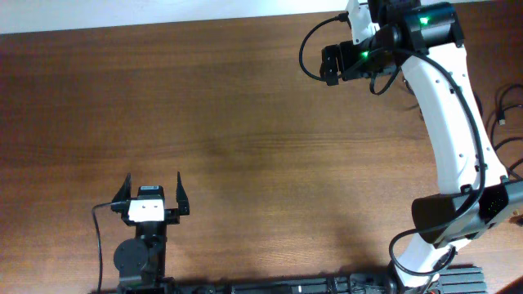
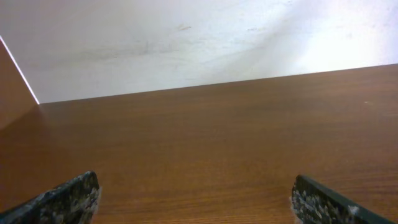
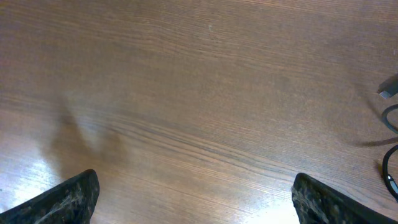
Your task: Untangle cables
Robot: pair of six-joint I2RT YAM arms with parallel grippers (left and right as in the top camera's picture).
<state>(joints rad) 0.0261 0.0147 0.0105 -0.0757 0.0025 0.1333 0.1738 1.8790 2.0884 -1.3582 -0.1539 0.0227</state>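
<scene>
Left gripper (image 1: 154, 184): being held spread open, nothing grasped, by the near edge of the wooden bench (image 1: 245, 122), toward its left corner. Right gripper (image 1: 329, 65): being held released and empty over the far edge, right of centre. Black cables (image 1: 500, 113): being left at the right edge, a plug connector (image 3: 388, 90) being shown, apart from both grippers.

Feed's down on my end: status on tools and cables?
Open and empty: left tool near side, right tool far side. The cables lie far right on the table, untouched. Nothing in the way.
</scene>
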